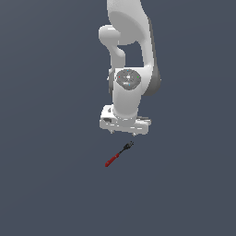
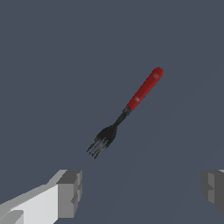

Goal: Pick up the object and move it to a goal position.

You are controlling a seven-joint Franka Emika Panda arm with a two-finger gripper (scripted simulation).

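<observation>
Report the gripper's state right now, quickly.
Gripper: open, fingers spread wide, holding nothing; the fork lies apart from them, not between them.

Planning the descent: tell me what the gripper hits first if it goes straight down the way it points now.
Probably the bare surface. The gripper is open and points down, and the fork lies just ahead of the gap between its fingers, not under it. Depth is hard to judge, so a finger might clip the prongs.
</observation>
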